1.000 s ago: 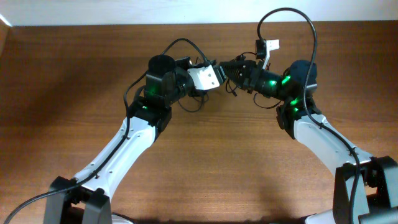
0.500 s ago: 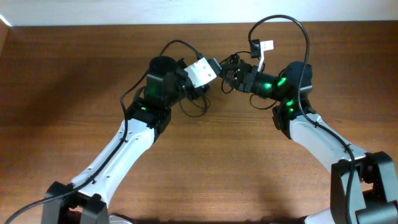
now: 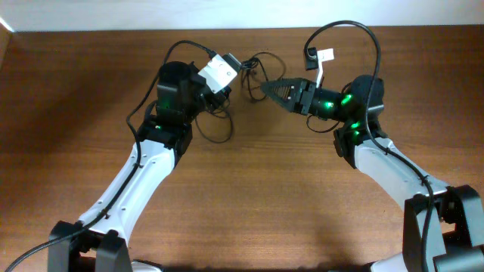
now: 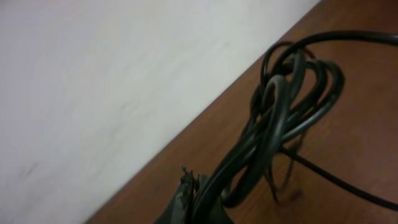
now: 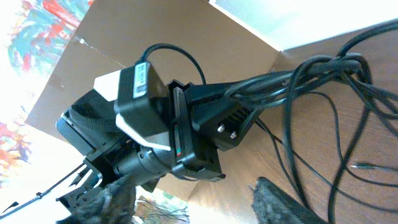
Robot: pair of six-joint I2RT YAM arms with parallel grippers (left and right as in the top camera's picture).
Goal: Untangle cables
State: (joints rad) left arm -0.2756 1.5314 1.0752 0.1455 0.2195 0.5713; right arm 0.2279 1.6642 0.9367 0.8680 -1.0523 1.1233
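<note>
The brown wooden desk [image 3: 249, 196] offers wide passage across its near half, between the two arms and outside them. Toward the far edge the room narrows. A tangled bunch of thin black cables [image 3: 246, 72] fills the gap between the left gripper [image 3: 236, 66] and the right gripper [image 3: 268, 88], and a loose loop of it hangs in the air beside the left arm. A thick black robot cable [image 3: 355, 26] arches over the right arm. The white wall [image 4: 93, 74] closes the far side.

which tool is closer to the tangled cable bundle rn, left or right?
Left. The left tool is shut on the cable bundle; the right tool stands open just beside it, gripping nothing.
</note>
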